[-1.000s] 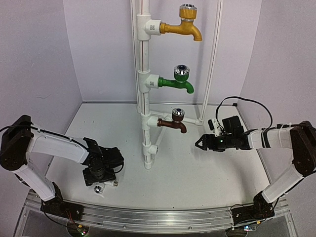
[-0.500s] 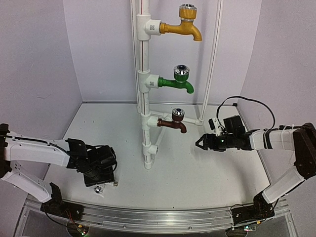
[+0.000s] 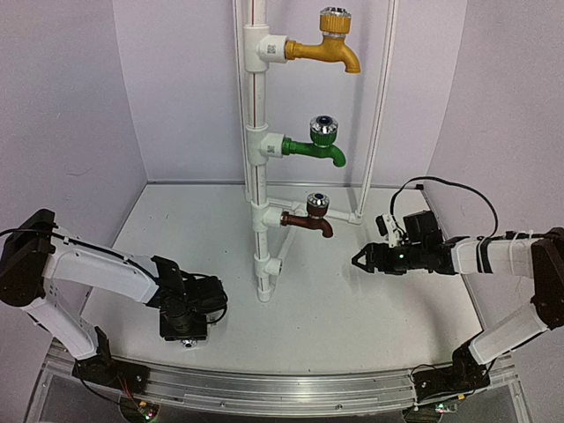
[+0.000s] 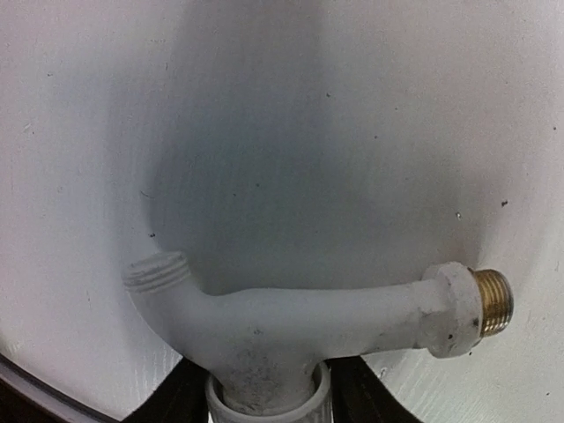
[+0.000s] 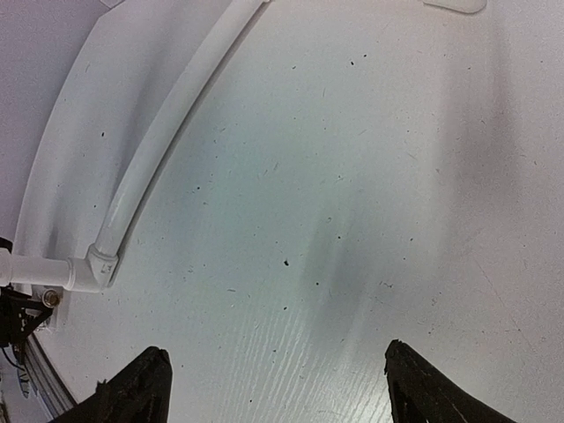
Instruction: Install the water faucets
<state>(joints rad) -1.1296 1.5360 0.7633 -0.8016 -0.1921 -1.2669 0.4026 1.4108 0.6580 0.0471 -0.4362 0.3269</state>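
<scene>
Left pincer at the near-left corner of the surface: my fingers sit against both sides of the white faucet at its knob collar, gripping it as far as I can judge. Its brass thread is clear of them. Right pincer is open and empty, near the right edge.

Recommendation: confirm a square, firm hold before lifting, and keep the thread exposed and level for the bare bottom fitting on the pipe.

Marks on the fittings are too small to read.
</scene>
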